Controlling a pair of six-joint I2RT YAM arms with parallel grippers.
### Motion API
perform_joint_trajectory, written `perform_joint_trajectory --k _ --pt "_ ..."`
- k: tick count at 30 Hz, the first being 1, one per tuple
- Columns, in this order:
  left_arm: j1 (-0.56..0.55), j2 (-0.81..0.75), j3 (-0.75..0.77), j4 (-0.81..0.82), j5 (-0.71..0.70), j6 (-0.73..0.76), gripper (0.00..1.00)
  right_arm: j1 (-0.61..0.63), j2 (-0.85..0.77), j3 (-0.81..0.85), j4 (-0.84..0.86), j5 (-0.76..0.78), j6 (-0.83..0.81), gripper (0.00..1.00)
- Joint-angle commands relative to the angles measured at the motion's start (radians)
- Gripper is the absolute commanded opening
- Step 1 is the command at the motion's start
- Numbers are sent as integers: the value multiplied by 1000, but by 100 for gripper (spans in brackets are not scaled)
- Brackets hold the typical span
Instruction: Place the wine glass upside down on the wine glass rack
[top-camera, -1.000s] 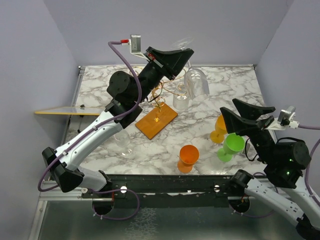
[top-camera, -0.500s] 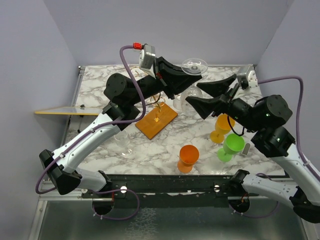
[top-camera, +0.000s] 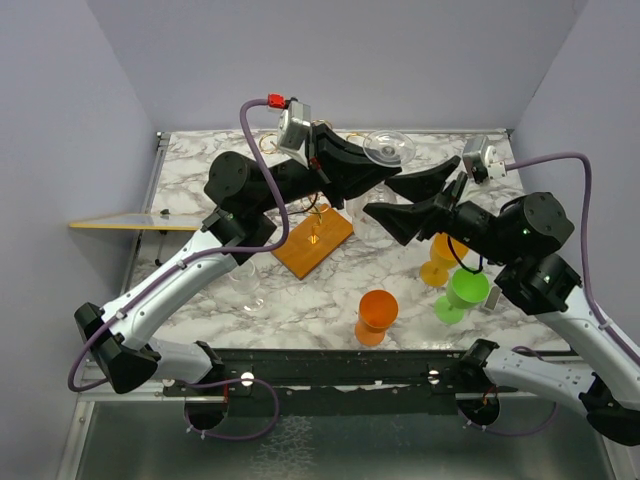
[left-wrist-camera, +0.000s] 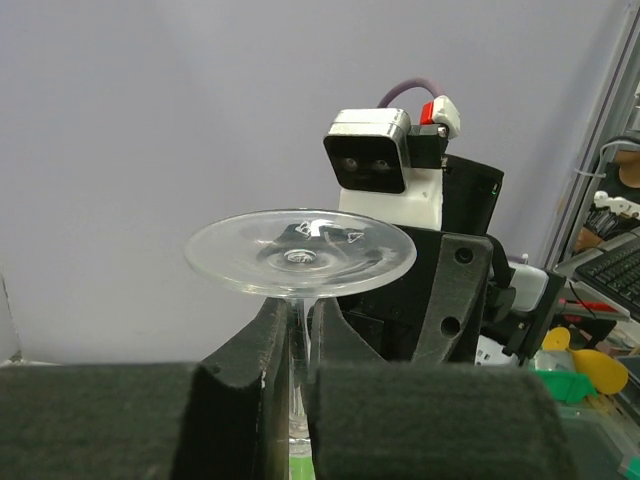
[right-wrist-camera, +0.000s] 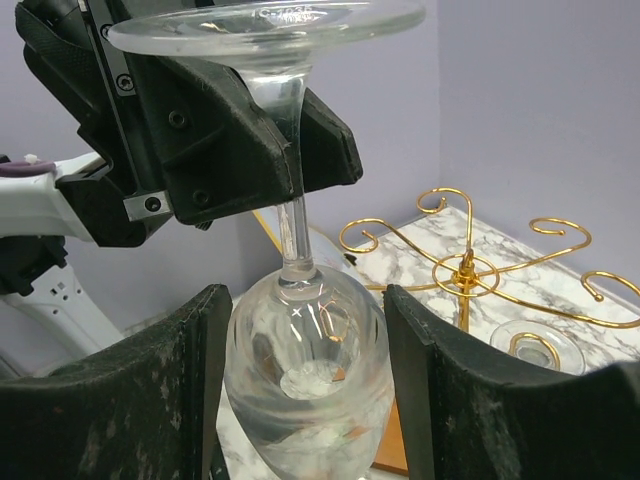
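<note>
The clear wine glass (top-camera: 388, 147) hangs upside down in mid-air, foot uppermost, above the table right of the rack. My left gripper (left-wrist-camera: 300, 322) is shut on its stem just under the foot (left-wrist-camera: 300, 252). My right gripper (right-wrist-camera: 308, 305) has one finger against each side of the bowl (right-wrist-camera: 305, 365). From above, the right gripper (top-camera: 378, 198) sits just below the left gripper (top-camera: 385, 172). The wine glass rack (top-camera: 313, 243) is a gold wire stand (right-wrist-camera: 465, 270) on an orange wooden base, left of the glass.
A clear disc (right-wrist-camera: 530, 345) like a glass foot sits by one rack arm. An orange goblet, a yellow one and a green one (top-camera: 465, 290) stand front right. Another clear glass (top-camera: 247, 285) stands front left. A yellow board (top-camera: 120, 222) juts out at the left.
The right arm swung up from the near right and brought its open jaws around the bowl. The left gripper lowered the glass slightly, still holding the stem.
</note>
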Motion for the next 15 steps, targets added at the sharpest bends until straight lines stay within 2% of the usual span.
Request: perform_joint_trajectory --k 1,4,7,9,10,12,15 --pt "-9 -39 -14 39 86 -21 0 -2 -5 -36 118 42 47 49" --pt "-11 -52 -33 39 86 -23 0 -2 9 -33 129 44 49 61" --pt "-11 -72 -55 39 82 -19 0 -1 18 -35 138 43 51 63" --pt "-12 -82 -70 39 77 -17 0 -1 18 -43 145 34 53 57" --pt "-11 -89 -78 39 75 -16 0 -2 17 -47 146 28 53 49" --pt "-11 -97 -92 38 67 -15 0 -1 10 -61 158 8 52 45" --pt "-11 -107 -109 37 52 -18 0 -2 -6 -83 179 -19 44 62"
